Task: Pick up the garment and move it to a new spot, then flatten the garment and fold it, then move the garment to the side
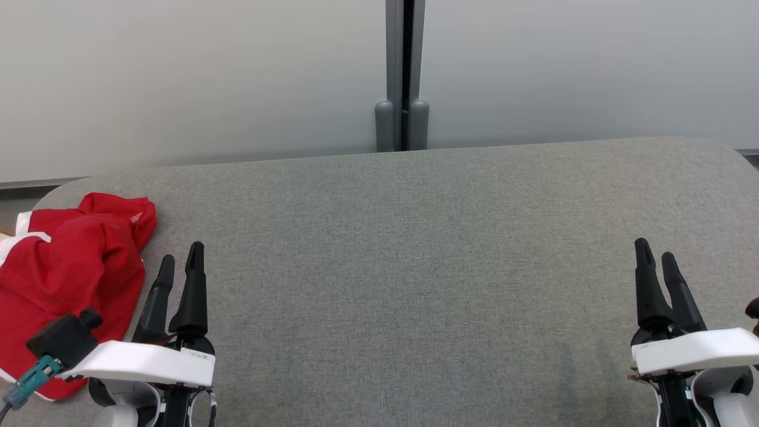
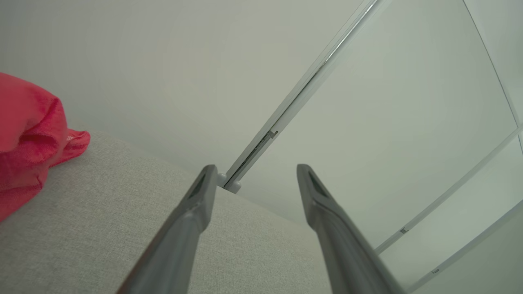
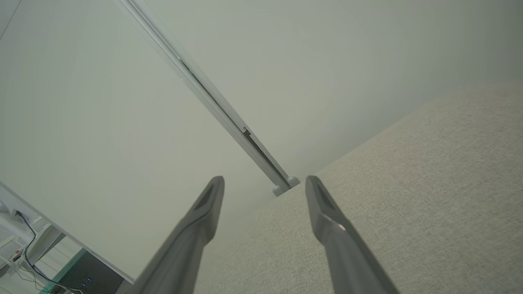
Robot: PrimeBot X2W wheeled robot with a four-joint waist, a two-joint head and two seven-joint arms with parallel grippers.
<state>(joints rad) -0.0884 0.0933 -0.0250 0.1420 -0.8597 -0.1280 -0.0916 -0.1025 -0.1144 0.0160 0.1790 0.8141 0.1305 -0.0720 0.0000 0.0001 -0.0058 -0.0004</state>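
A crumpled red garment [image 1: 71,284] with white trim lies in a heap at the left end of a grey table [image 1: 415,267], spilling over the edge. The heap runs roughly from near to far along that edge.

The left gripper [image 1: 182,254] hovers just beside it, fingers apart, empty and pointing toward the far wall. The garment lies to this gripper's left, not ahead of its fingers; the left wrist view has the cloth off to the left, away from the gap between the fingers.

The right gripper [image 1: 654,249] hangs at the opposite end of the table, well apart from the cloth, fingers also apart and empty.

The pickup looks not yet begun. The left arm is much nearer and would likely need to swing left to reach the cloth.
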